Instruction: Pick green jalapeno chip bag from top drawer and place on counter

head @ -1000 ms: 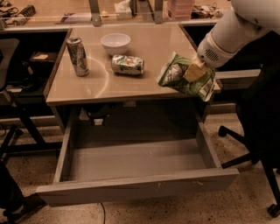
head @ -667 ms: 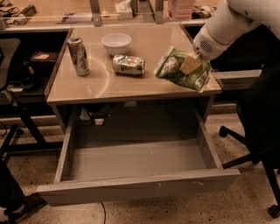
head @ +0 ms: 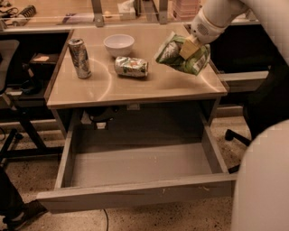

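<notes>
A crumpled light-green chip bag [head: 180,57] with white patches and dark print hangs over the right rear part of the counter [head: 113,85], pinched at its upper middle by the gripper [head: 188,48]. The gripper's tan fingers [head: 189,45] are clamped onto the foil, and the white arm reaches in from beyond the counter's right rear corner. It cannot be told whether the bag's lower edge touches the counter. The print on the bag cannot be read.

Near the counter's middle a crushed green-and-silver can [head: 131,66] lies on its side, its label unreadable. Towards the counter's rear, a white bowl [head: 118,44] sits upright. At the counter's left side stands an upright silver can [head: 79,57]; its markings cannot be made out.

Below the counter's front edge the grey top drawer [head: 135,195] is pulled fully open, showing a bare floor. Behind the counter runs a cluttered tan workbench [head: 67,11]
</notes>
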`<action>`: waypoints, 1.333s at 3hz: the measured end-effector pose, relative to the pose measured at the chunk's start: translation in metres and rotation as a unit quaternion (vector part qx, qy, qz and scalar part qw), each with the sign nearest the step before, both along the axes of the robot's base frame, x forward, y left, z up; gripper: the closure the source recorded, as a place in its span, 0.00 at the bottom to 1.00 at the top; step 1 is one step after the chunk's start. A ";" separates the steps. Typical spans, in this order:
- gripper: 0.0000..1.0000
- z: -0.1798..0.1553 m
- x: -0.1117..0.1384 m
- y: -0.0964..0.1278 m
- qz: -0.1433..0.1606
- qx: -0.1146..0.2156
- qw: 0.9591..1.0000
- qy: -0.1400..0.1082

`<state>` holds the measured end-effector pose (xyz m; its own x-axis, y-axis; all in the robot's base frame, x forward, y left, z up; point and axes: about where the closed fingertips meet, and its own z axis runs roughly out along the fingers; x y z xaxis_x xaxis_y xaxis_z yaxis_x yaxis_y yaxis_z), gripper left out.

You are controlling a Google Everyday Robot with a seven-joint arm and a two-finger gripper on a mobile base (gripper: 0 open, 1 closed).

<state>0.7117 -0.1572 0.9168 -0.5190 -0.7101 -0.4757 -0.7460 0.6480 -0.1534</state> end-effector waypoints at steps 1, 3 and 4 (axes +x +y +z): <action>1.00 -0.009 0.019 0.005 -0.002 0.004 1.000 0.006; 0.81 -0.024 0.033 0.012 0.000 0.012 1.000 0.017; 0.57 -0.024 0.033 0.012 0.000 0.012 1.000 0.017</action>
